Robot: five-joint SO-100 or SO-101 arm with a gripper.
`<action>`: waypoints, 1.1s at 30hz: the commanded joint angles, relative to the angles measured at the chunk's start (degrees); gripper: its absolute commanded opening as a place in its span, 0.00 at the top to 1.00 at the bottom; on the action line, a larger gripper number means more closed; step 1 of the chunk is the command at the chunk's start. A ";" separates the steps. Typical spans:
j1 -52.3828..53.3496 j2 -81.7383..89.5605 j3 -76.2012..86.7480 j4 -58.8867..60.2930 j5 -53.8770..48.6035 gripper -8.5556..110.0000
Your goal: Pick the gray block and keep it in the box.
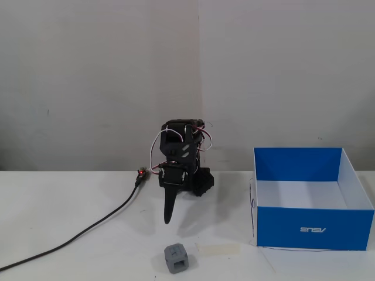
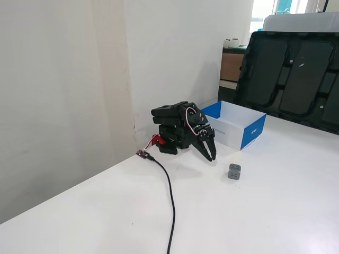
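1. The box [image 1: 314, 228] — blue outside, white inside, logo on its front wall — sits on the white table [image 1: 70, 205], well to the right of the gripper [image 1: 167, 218] in a fixed view. Its visible floor shows nothing in it; the part of the floor just behind the front wall is hidden in that view.
2. In a fixed view from the side, the box [image 2: 249, 133] lies beyond the folded arm [image 2: 177, 129], and its interior again looks bare.
3. The gray block [image 1: 176, 258] rests on the table below and slightly right of the gripper tips in a fixed view — near, not touching. In the side view the gray block [image 2: 234, 171] stands to the right of the gripper [image 2: 212, 157], apart from it, outside the box.
4. Only the frontal view shows a pale tape strip [image 1: 217, 249] flat on the table, between block and box.
5. Only the side view shows the dark panels [image 2: 296, 74] behind the table's far end.
6. A black cable [image 2: 170, 201] trails from the arm's base across the table in both fixed views.
7. Gripper: fingers point down toward the table, tips drawn together or nearly so; nothing held, nothing touched.
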 commanded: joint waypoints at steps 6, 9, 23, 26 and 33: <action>-0.79 6.86 0.09 -1.05 -0.35 0.93; -1.14 6.77 -1.14 -0.70 -0.53 0.93; -3.43 -23.99 -17.40 -9.93 -3.25 0.93; -3.60 -31.20 -21.09 -11.43 -4.92 0.93; -2.72 -42.89 -27.33 -14.15 -5.27 0.83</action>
